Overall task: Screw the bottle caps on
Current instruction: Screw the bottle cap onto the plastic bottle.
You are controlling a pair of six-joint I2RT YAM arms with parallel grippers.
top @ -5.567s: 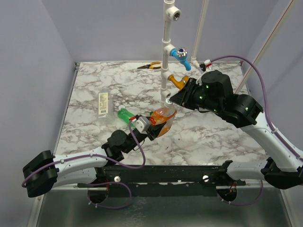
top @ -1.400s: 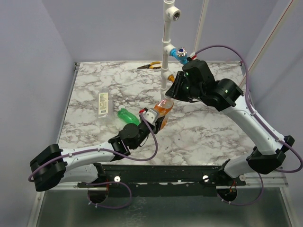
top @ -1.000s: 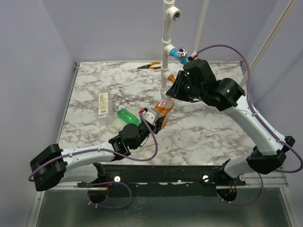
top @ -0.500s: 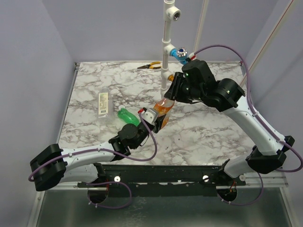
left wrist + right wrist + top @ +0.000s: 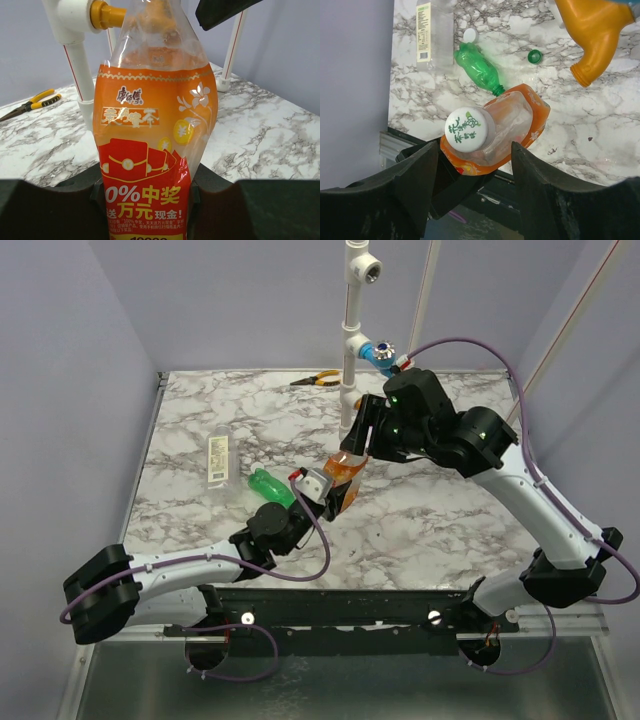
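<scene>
My left gripper (image 5: 145, 210) is shut on the lower body of the orange bottle (image 5: 155, 125), holding it upright over the table. A white cap with green print (image 5: 469, 129) sits on the bottle's neck. My right gripper (image 5: 475, 185) hangs above it, open, its fingers (image 5: 415, 185) apart from the cap on both sides. On the table lie a green bottle (image 5: 481, 71) without a cap, a clear labelled bottle (image 5: 435, 32), a small white cap (image 5: 469, 34) and a dark green cap (image 5: 535, 56). From above, the right gripper (image 5: 358, 443) covers the orange bottle's (image 5: 342, 480) top.
A white pipe frame (image 5: 350, 340) with a blue tap (image 5: 383, 358) and an orange tap (image 5: 592, 30) stands just behind the bottle. Yellow-handled pliers (image 5: 315, 379) lie at the table's far edge.
My right gripper has opened and let go of the cap on the orange bottle, and has come down slightly. The left gripper holds the bottle as before.
</scene>
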